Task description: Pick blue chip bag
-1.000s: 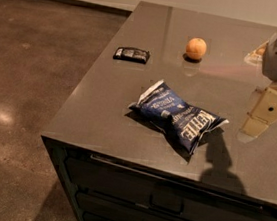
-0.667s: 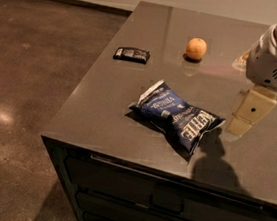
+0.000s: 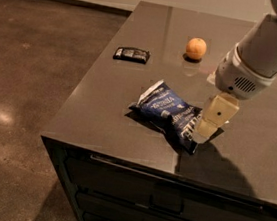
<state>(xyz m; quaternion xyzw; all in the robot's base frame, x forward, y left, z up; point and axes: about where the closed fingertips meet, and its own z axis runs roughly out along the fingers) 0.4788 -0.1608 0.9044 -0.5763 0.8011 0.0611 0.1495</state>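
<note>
The blue chip bag [image 3: 167, 111] lies crumpled on the dark grey counter [image 3: 108, 109], near its front edge. It is navy foil with white lettering and pale crimped ends. My gripper [image 3: 204, 130] hangs from the white arm at the right and reaches down at the bag's right end, just over or touching it. Only one tan finger [image 3: 213, 116] shows.
A round orange fruit [image 3: 196, 48] sits further back on the counter. A small flat black packet [image 3: 131, 54] lies at the back left near the counter's left edge. Drawers run below the front edge. Brown floor lies to the left.
My arm has swung left and down, bringing the gripper from the open counter at the right to the right end of the bag. The bag has not moved.
</note>
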